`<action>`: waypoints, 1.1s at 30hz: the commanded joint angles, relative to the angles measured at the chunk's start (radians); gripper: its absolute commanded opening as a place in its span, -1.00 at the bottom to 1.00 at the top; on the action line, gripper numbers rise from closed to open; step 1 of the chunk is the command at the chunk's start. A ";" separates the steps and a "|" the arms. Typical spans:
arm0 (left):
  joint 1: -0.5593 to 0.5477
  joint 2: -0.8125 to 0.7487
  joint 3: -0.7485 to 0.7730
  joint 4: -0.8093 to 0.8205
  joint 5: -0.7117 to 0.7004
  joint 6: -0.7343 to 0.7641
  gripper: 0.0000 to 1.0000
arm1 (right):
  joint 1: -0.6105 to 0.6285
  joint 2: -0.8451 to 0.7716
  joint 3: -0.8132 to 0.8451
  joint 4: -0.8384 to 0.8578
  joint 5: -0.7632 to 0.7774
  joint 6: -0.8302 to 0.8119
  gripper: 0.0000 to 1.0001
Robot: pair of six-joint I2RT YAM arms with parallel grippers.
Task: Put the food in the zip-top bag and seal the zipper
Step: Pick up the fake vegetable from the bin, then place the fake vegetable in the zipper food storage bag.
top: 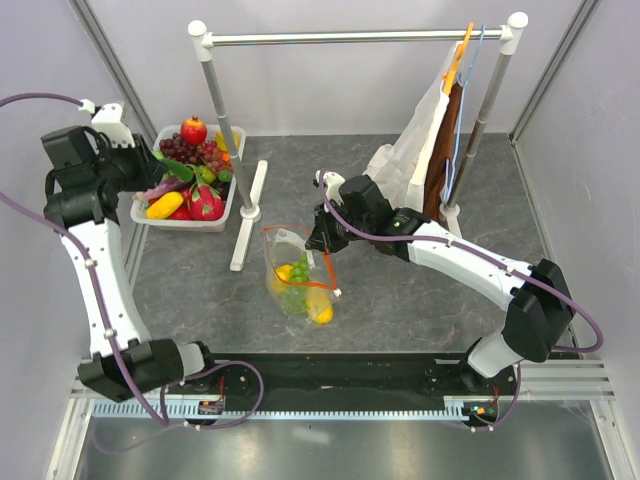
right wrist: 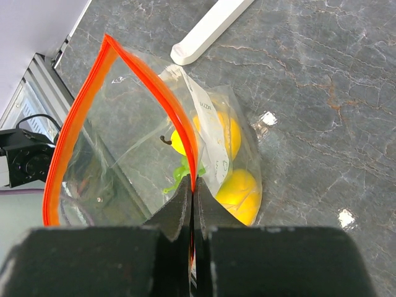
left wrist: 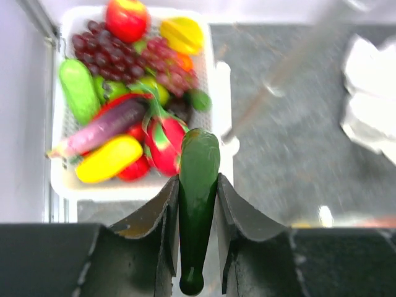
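The clear zip-top bag (top: 296, 280) stands open mid-table with a yellow lemon (top: 284, 272), green grapes (top: 300, 267) and a yellow mango (top: 320, 311) inside. My right gripper (top: 319, 240) is shut on the bag's orange-red zipper edge (right wrist: 154, 93) and holds the mouth up and open; in the right wrist view the gripper (right wrist: 192, 185) pinches that strip, with yellow fruit (right wrist: 240, 193) below. The white slider is visible at the zipper's lower right end in the top view. My left gripper (left wrist: 198, 180) is shut on a long dark green pepper (left wrist: 199, 154), held above the near edge of the white food basket (left wrist: 142, 189).
The basket (top: 190, 223) at far left holds grapes, an apple, an eggplant, a dragon fruit and other toy food. A clothes rack with a white base bar (top: 248, 215) stands behind the bag. White cloth (top: 420, 145) on hangers hangs at the right.
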 commanded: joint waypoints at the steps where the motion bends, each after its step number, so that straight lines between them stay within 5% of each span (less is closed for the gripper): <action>1: 0.001 -0.091 0.050 -0.302 0.211 0.163 -0.78 | 0.004 -0.030 -0.012 0.023 0.012 -0.021 -1.00; 8: -0.209 -0.111 0.075 -0.515 0.397 0.185 -0.78 | 0.004 -0.016 -0.006 0.043 0.012 -0.016 -1.00; 19: -0.651 -0.098 -0.034 -0.403 0.259 0.025 -0.77 | 0.011 -0.056 0.020 0.040 -0.011 -0.007 -1.00; 33: -0.808 0.053 -0.147 -0.356 0.297 -0.019 -0.65 | 0.024 -0.088 0.025 0.071 -0.040 0.004 -1.00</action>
